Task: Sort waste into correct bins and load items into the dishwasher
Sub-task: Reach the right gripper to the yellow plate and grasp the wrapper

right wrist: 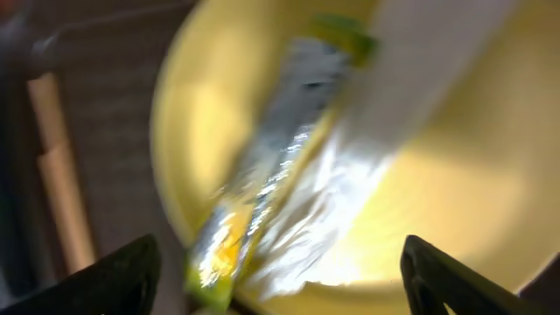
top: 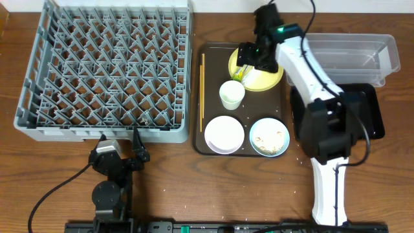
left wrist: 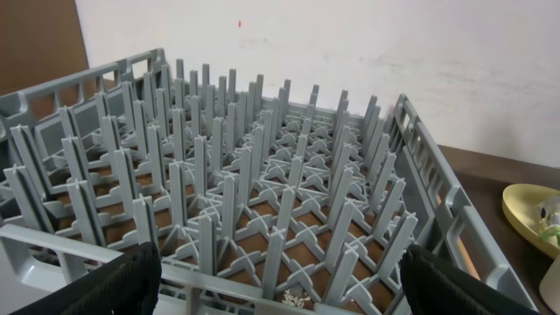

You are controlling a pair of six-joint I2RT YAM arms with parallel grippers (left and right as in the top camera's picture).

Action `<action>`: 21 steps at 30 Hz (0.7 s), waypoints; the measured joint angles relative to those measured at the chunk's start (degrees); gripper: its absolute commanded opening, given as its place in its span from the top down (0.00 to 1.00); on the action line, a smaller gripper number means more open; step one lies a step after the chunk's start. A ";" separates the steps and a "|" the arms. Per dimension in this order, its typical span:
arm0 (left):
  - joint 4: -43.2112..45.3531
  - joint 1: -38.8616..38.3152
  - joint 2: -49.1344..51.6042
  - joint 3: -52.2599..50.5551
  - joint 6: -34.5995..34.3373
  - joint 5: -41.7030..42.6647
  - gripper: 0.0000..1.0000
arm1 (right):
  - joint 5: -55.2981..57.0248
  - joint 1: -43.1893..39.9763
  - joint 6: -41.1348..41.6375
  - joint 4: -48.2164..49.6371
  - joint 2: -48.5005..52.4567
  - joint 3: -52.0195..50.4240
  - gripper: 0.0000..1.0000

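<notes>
My right hand (right wrist: 278,282) is over the yellow plate (right wrist: 455,201), fingers spread wide on each side of the wrapper (right wrist: 262,175), which lies on the plate, not gripped. My left hand (left wrist: 278,284) is released, near the dish rack (left wrist: 262,175).

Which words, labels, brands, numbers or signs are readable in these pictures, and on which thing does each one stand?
No text can be read anywhere.
On the wrapper, any print is blurred in the right wrist view and too small from overhead.
On the rack, plate and cup, no marking shows.
</notes>
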 measured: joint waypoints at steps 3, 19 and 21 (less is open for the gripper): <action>0.02 0.00 0.00 0.00 0.00 0.00 0.11 | 5.35 1.31 3.91 0.44 1.40 0.02 0.09; 0.02 0.00 0.00 0.00 0.00 0.00 0.11 | 11.78 2.45 8.44 1.68 6.91 0.90 0.99; 0.02 0.00 0.00 0.00 0.00 0.00 0.11 | 11.28 2.43 8.41 1.66 6.91 0.90 0.99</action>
